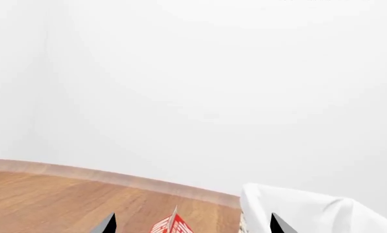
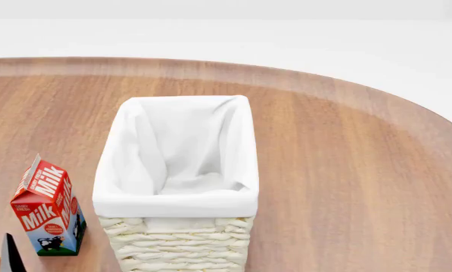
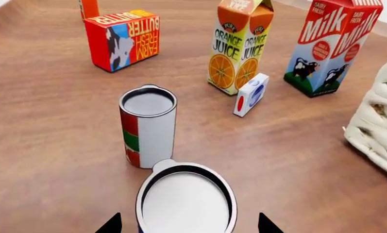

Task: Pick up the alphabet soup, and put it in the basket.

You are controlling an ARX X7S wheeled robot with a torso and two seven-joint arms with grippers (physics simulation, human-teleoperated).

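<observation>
Simulated tabletop scene: wooden table (image 2: 347,170), blank white walls, grocery cartons.

The alphabet soup (image 3: 185,204) label is hidden, seemingly between cropped fingertips (image 3: 110,225).

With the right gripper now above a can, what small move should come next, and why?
Probably lower the right gripper a little and close it. In the right wrist view its two fingertips stand apart on either side of the alphabet soup, whose pale top lies between them, so it is not yet gripped. The red-and-green can stands close beyond it, so go straight down. The basket waits empty.
</observation>
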